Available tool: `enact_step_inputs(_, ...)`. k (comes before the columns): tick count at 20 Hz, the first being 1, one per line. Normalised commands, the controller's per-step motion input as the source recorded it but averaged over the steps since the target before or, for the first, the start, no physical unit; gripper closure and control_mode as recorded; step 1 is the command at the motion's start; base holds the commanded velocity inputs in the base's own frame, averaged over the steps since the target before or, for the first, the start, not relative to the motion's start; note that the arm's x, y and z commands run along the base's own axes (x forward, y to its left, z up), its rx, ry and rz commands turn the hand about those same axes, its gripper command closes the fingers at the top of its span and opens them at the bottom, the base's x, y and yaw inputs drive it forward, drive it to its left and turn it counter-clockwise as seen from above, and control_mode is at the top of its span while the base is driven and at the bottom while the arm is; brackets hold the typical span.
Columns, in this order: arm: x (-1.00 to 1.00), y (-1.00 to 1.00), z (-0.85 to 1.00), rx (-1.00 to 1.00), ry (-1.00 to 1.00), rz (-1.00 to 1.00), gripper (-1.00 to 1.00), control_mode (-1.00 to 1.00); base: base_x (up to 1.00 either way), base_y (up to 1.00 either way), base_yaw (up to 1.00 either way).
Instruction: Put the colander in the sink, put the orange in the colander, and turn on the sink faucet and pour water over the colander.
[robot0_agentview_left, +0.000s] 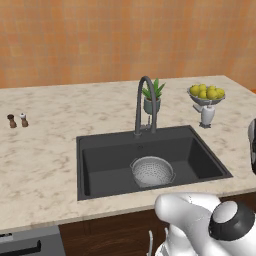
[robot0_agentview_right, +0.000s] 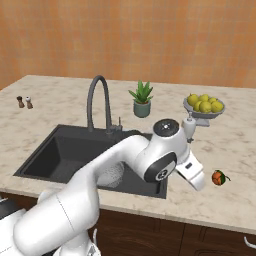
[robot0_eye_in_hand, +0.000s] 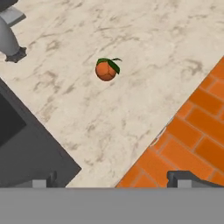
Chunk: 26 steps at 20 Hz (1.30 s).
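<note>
A: Is any brand, label or writing noted?

B: None legible. The perforated round metal colander (robot0_agentview_left: 152, 171) is seated in the matte charcoal sink (robot0_agentview_left: 95, 165), below the arched faucet (robot0_agentview_left: 145, 104).

A: And the orange (robot0_eye_in_hand: 106, 69)?

B: Round, green-leafed, resting on the veined marble counter (robot0_eye_in_hand: 144, 52), right of the sink. The gripper (robot0_eye_in_hand: 117, 179) is spread wide, nothing held.

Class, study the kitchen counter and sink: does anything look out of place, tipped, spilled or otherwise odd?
Nothing looks spilled, tipped or damaged. The colander sits upright in the sink. The orange lies alone on the counter to the right of the sink, not yet in the colander. The open gripper hangs near it.
</note>
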Motion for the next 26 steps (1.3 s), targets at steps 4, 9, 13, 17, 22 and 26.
enact_step_inputs(4, 0.11, -0.54, -0.27, 0.05, 0.01, 0.00, -1.00, -1.00, 0.00, 0.00, 0.00)
enact_step_inputs(9, 0.24, -0.49, -0.32, 0.06, 0.00, 0.00, -1.00, -1.00, 0.00, 0.00, 0.00)
enact_step_inputs(13, 0.49, -0.22, -0.19, 0.01, 0.00, 0.00, -1.00, -1.00, 0.00, 0.00, 0.00)
enact_step_inputs(17, 0.53, -0.12, -0.21, 0.00, 0.01, 0.00, -1.00, -1.00, 0.00, 0.00, 0.00)
enact_step_inputs(22, 0.50, -0.19, -0.39, 0.00, 0.04, 0.00, -1.00, -1.00, 0.00, 0.00, 0.00)
enact_step_inputs(26, 0.43, -0.31, -0.39, 0.00, 0.02, 0.00, -1.00, -1.00, 0.00, 0.00, 0.00)
